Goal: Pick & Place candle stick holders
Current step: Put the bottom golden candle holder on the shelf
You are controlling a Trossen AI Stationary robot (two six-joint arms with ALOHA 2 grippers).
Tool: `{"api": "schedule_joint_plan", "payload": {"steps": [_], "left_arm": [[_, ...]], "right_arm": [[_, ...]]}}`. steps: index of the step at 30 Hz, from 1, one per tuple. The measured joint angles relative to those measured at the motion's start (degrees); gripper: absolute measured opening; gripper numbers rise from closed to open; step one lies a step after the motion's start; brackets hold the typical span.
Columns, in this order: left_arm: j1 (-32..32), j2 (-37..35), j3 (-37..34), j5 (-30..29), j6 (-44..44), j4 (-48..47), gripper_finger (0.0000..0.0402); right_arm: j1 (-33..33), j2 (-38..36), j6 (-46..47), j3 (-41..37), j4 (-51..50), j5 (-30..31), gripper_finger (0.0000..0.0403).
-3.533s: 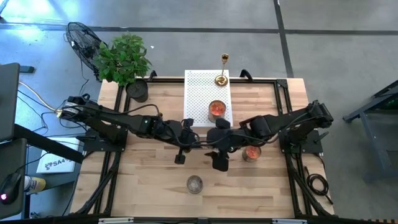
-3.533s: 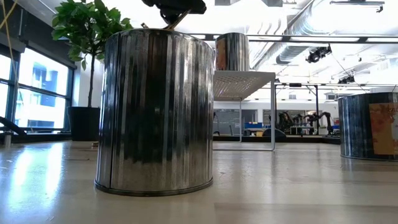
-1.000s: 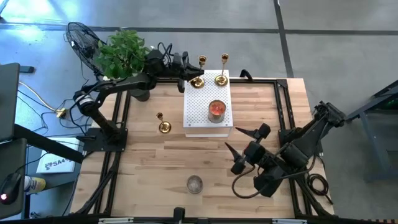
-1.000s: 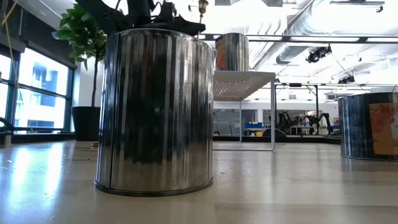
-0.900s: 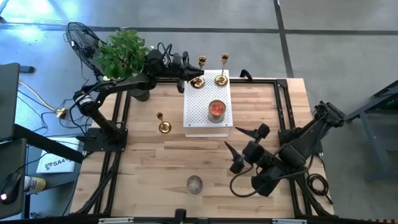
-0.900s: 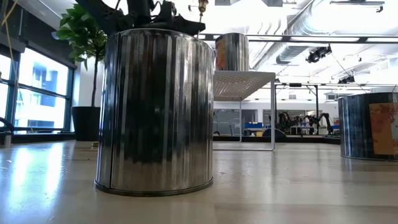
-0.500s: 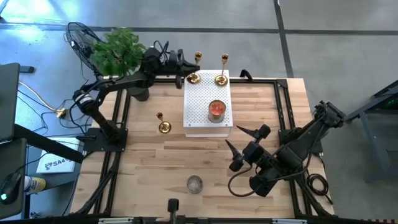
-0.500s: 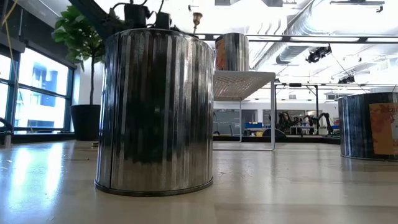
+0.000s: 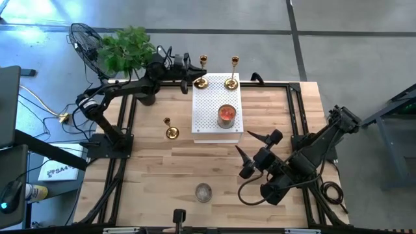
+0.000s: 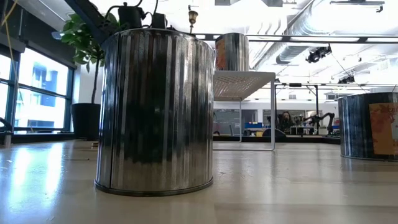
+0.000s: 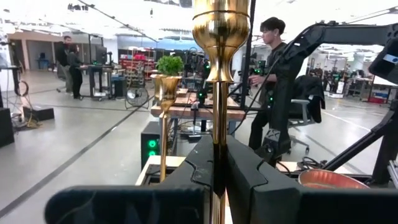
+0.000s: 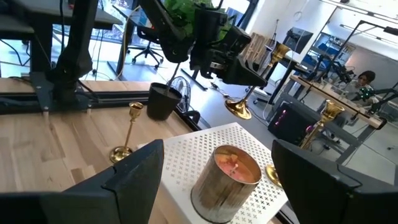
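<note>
L gripper (image 9: 190, 70) jaws clenched on candle stick holder (image 9: 201, 80) at white shelf's (image 9: 209, 114) far-left corner; judged: lower straight, base flat, then release; R gripper (image 9: 250, 155) open, idle.

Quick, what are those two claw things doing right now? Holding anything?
Left gripper: fingers shut on the slim stem of a shiny gold-brass candlestick at the white perforated stand.
Right gripper: fingers open, holding nothing.

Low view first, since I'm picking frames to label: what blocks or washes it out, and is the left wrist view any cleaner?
Low view: a metal tin fills the foreground, with bright ceiling glare behind. Left wrist view: the candle stick holder between the fingers is sharp, but the bright ceiling behind is washed out.
</note>
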Motion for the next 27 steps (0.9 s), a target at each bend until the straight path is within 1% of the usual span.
{"api": "schedule_joint_plan", "payload": {"steps": [7,10,14,27], "left_arm": [[-2.96,0.90,0.02,-1.67,0.35,0.66,0.0010],[-4.71,0.85,0.03,-4.26,2.14,0.45,0.0010],[-6.52,0.87,0.02,-5.97,3.13,1.77,0.0010],[-8.64,0.70,0.02,-8.03,3.11,2.01,0.0010]], "right_arm": [[-0.50,0.00,-0.06,0.00,-0.41,-0.80,0.0293],[-0.76,0.00,0.06,0.00,-0.57,-1.45,0.0293],[-0.77,0.00,0.09,0.00,-0.57,-2.19,0.0293],[-0.77,0.00,0.16,0.02,-1.03,-3.30,0.0293]]}}
